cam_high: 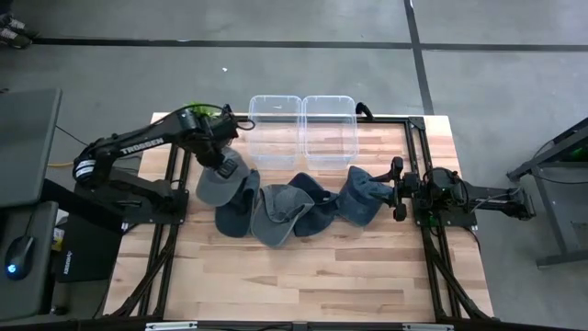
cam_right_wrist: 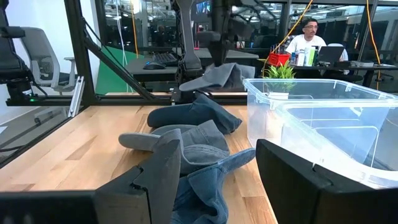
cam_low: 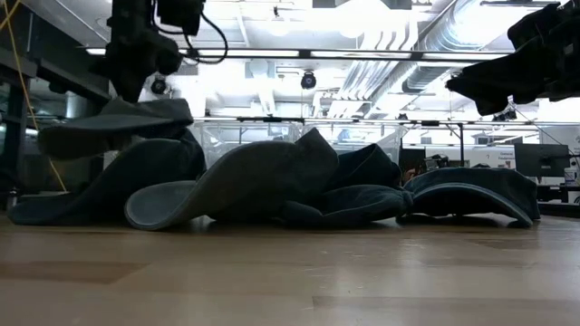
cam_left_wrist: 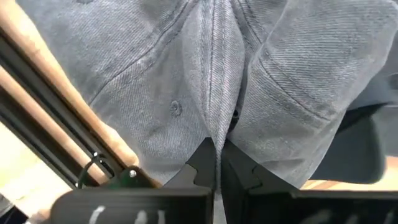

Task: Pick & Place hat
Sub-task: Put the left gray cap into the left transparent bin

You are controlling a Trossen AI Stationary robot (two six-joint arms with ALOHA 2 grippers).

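A light grey cap (cam_high: 217,186) is at the left end of a row of several caps on the table. My left gripper (cam_high: 224,165) is above it, shut on its cloth. In the low view the grey cap (cam_low: 118,122) hangs under the left gripper (cam_low: 136,68), above the dark blue caps (cam_low: 272,181) that lie on the wood. My right gripper (cam_high: 397,188) waits open at the table's right side. It is level, just right of the last blue cap (cam_high: 361,198), whose crown (cam_right_wrist: 205,183) shows between the open fingers. My left gripper pinches a raised fold along a seam of the grey cap's crown (cam_left_wrist: 214,140) between its two fingers (cam_left_wrist: 202,163), coming from above. The cap hangs below the fingers with its brim (cam_low: 59,140) out toward the left. I cannot tell whether it touches the blue cap beneath.
Two clear plastic bins (cam_high: 303,129) stand side by side at the table's far edge, behind the caps. A black frame rail (cam_high: 418,165) runs along the table's right side. Bare wood (cam_high: 303,276) lies toward the near edge. A person (cam_right_wrist: 308,40) sits in the room beyond the table.
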